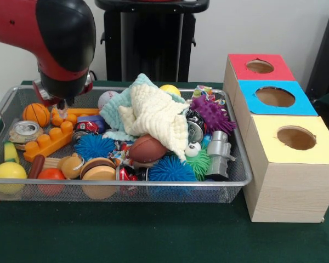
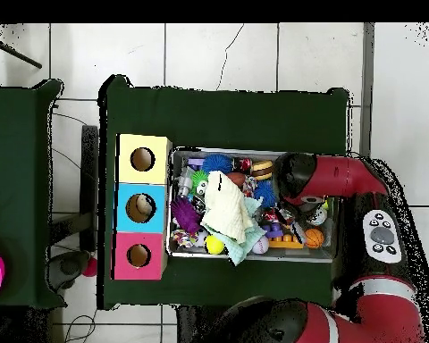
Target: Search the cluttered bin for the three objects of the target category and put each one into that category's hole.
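A wire-mesh bin (image 1: 238,174) holds a heap of toys. My gripper (image 1: 62,107) hangs under the red and black arm (image 1: 66,38) over the bin's far left corner, just above an orange toy brick (image 1: 49,139) and beside a small basketball (image 1: 36,114). In the overhead view the arm (image 2: 318,176) covers the gripper. A cream cloth (image 1: 153,115) and a pale teal cloth (image 1: 116,109) lie over the middle. Around them are a brown football (image 1: 147,148), a baseball (image 1: 107,98), a yellow ball (image 1: 9,171), blue spiky balls (image 1: 171,170) and a purple spiky ball (image 1: 213,114).
Right of the bin stand three wooden boxes with round holes, topped red (image 1: 260,67), blue (image 1: 274,97) and yellow (image 1: 296,138). Also in the bin are crushed cans (image 1: 25,130), a toy burger (image 1: 98,170), a green spiky ball (image 1: 199,163) and a grey toy (image 1: 219,153).
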